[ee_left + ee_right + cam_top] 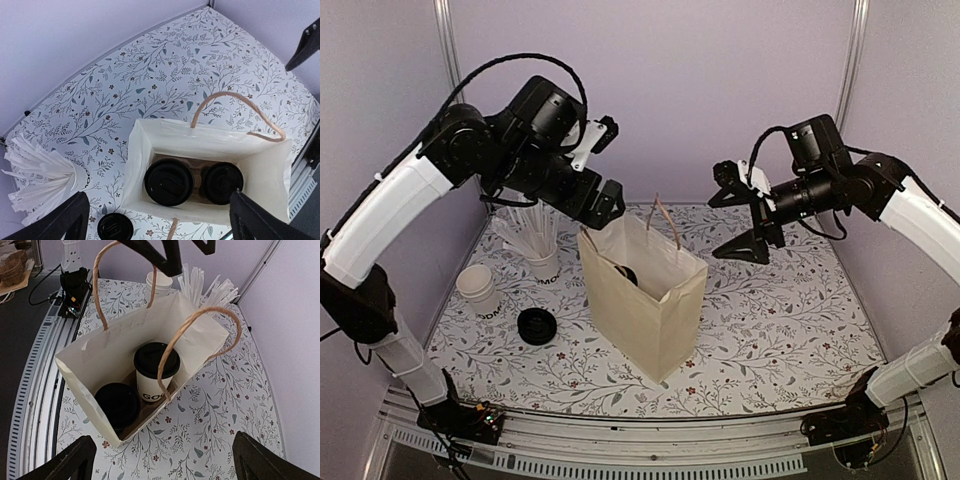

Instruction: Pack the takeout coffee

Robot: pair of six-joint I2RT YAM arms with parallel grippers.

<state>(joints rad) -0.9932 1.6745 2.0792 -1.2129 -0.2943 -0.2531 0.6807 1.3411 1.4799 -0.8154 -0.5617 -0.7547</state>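
A white paper bag with brown twine handles stands open mid-table. Two takeout coffees stand inside it on a brown insert. In the left wrist view their black lids sit side by side. In the right wrist view one white cup with dark lettering stands behind the other's black lid. My left gripper hangs open above the bag's far left corner, looking down into it at a slant. My right gripper is open in the air to the bag's right, holding nothing.
A loose black lid lies on the floral table left of the bag. Stacked lidless white cups stand further left. Behind them is a white cup of white sticks. Lilac walls close in the back and both sides.
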